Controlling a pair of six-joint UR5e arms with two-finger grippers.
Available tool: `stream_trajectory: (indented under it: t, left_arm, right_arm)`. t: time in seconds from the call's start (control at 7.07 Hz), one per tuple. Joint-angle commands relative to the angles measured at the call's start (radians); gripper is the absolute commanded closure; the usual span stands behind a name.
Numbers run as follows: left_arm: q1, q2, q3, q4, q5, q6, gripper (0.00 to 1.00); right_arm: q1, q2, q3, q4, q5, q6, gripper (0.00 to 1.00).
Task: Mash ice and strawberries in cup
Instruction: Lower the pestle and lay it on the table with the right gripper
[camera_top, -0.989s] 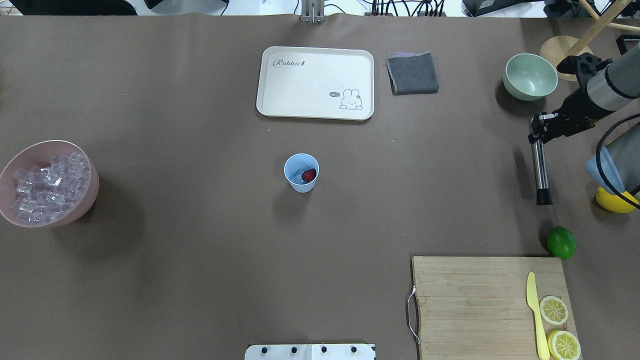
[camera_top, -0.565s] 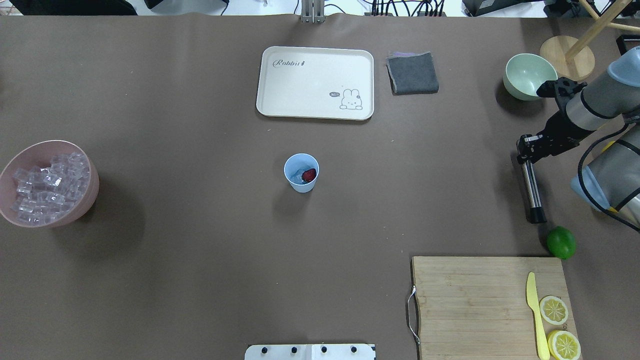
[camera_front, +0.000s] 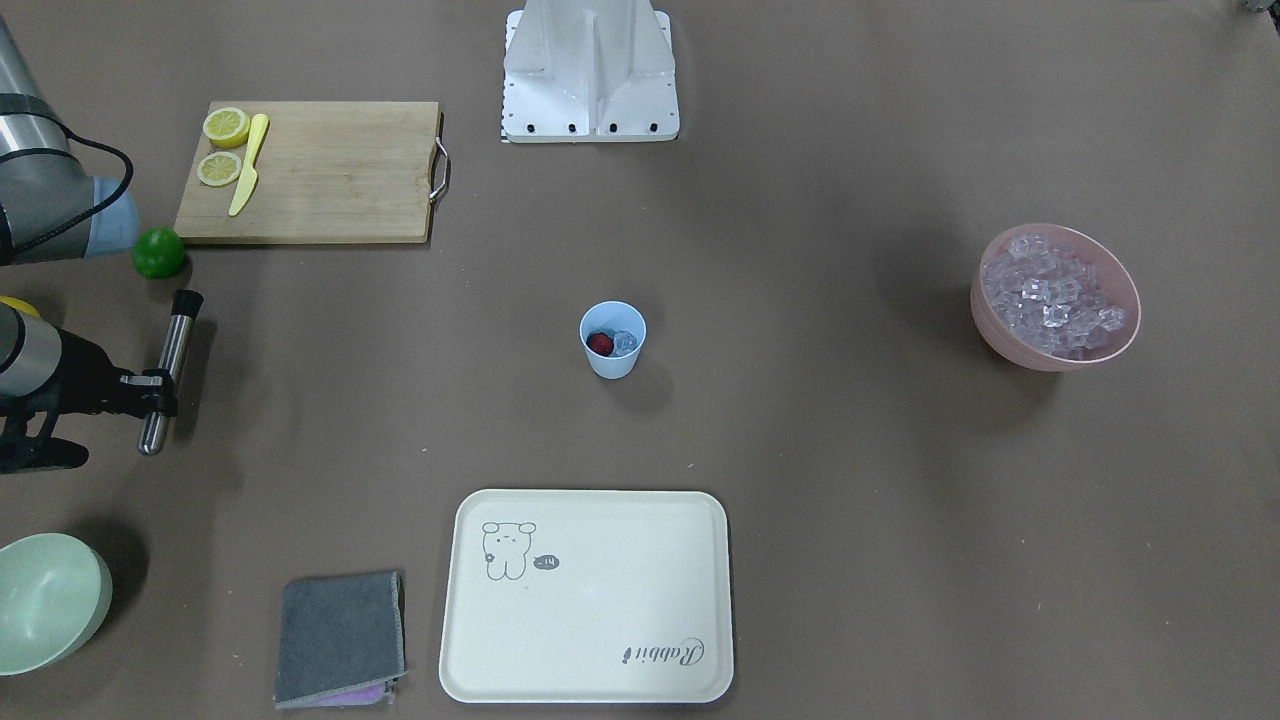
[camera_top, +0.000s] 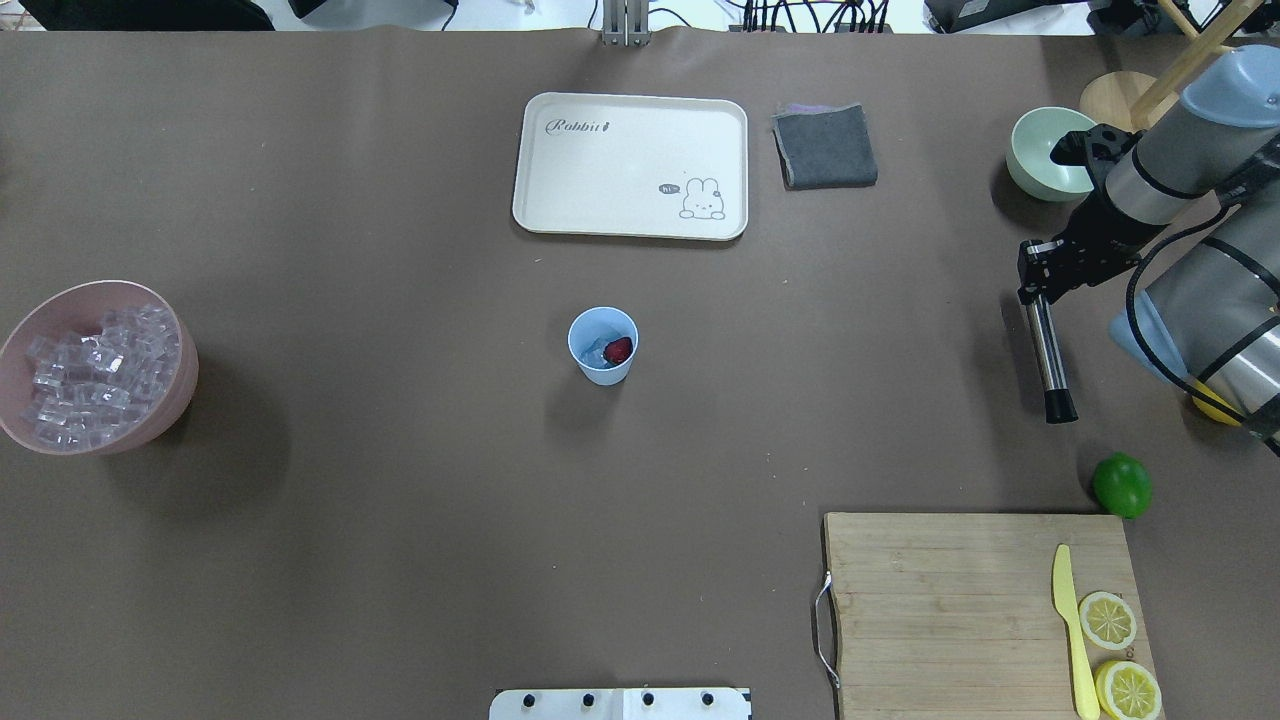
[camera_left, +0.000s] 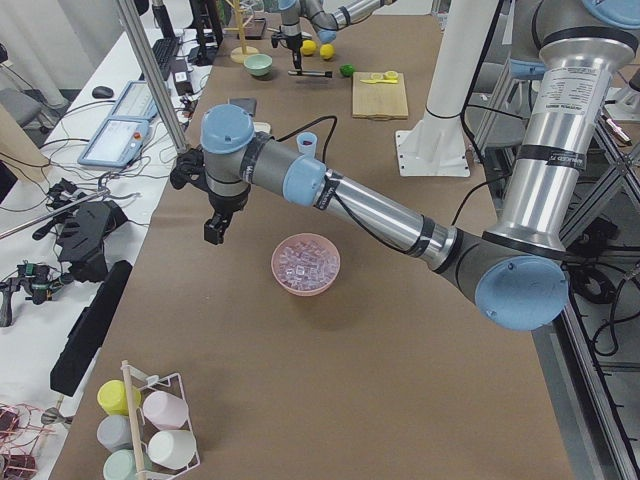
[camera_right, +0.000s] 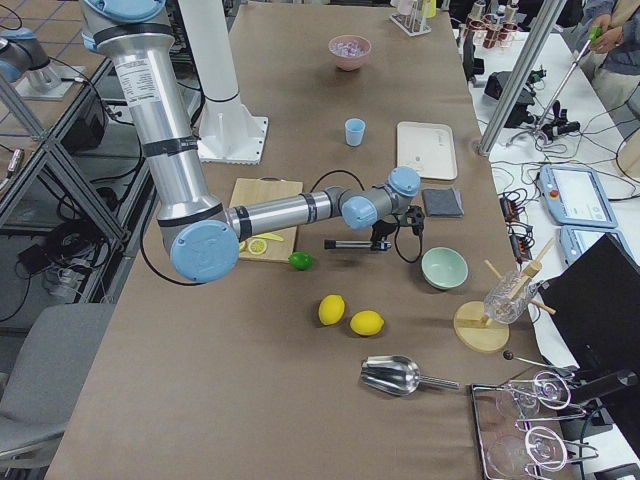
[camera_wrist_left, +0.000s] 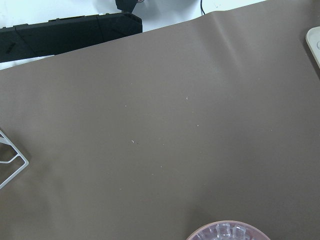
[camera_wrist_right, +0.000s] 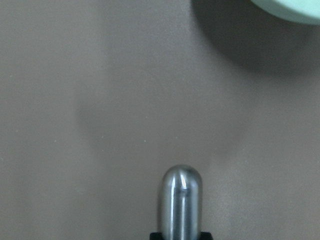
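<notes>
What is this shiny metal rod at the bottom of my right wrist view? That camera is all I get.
Observer: It is a steel muddler with a black tip. The right gripper is shut on its other end and holds it roughly level.
Operator: And where does it have to go?
Observer: Down onto the table, right about where it is now. The cup stands at mid-table, well off to the robot's left of the muddler, with bare table between them.
Operator: Is anything in it?
Observer: Yes. The front-facing view shows one strawberry and some ice inside it.
</notes>
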Motion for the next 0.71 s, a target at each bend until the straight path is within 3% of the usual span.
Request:
stream_trajectory:
  t: [0.0, 0.28, 0.57]
  left_arm:
    - [0.002, 0.002, 0.000, 0.000, -0.003, -0.002, 0.02]
    - [0.002, 0.002, -0.003, 0.000, -0.003, -0.002, 0.02]
    - [0.002, 0.002, 0.000, 0.000, -0.003, 0.000, 0.03]
  right_arm:
    - [0.004, 0.029, -0.032, -0.018, -0.004, -0.039, 1.00]
    - [-0.001, 0.049, -0.069, -0.015, -0.011, -0.044, 1.00]
    - [-0.001, 0.052, -0.069, -0.017, -0.016, -0.044, 0.86]
